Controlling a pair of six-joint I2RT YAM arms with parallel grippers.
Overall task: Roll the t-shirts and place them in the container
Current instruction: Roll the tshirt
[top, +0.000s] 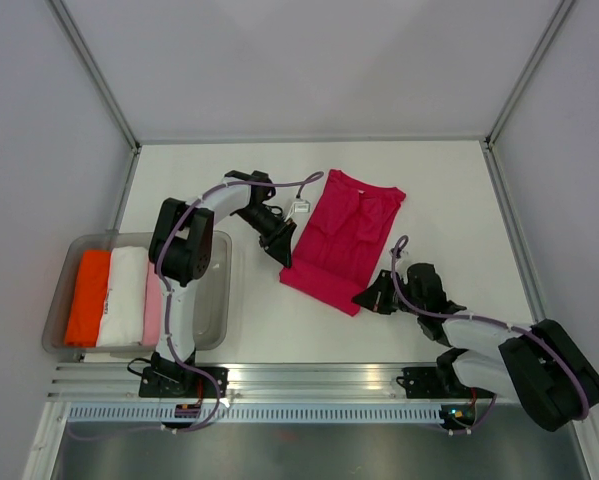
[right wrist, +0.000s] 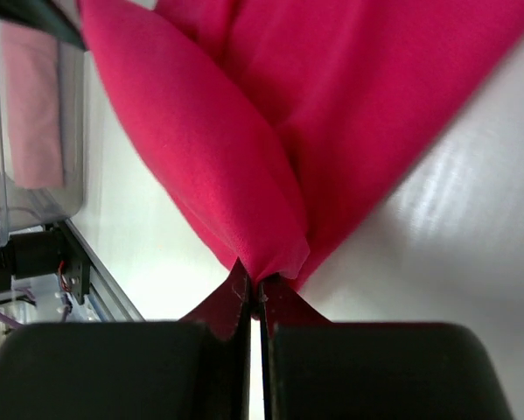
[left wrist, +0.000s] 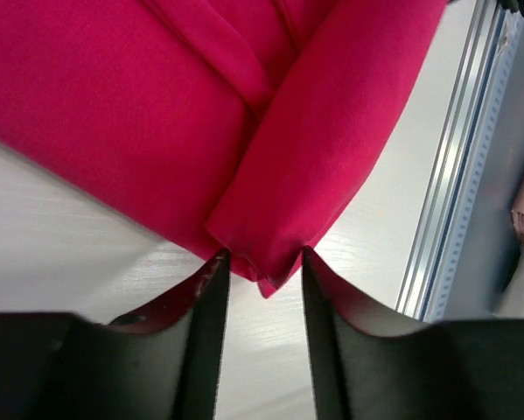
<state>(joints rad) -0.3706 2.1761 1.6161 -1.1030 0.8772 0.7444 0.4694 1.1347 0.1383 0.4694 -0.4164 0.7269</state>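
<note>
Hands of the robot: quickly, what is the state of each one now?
Left hand: open around a t-shirt corner.
Right hand: closed on another t-shirt corner.

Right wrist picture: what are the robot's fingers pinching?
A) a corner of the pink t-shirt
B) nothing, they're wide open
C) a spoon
A: the right gripper is shut, with a folded corner of the magenta t-shirt caught at its fingertips.

bright even light; glare on table (right wrist: 458, 206); t-shirt (left wrist: 200, 105) blurry nr wrist cams
</note>
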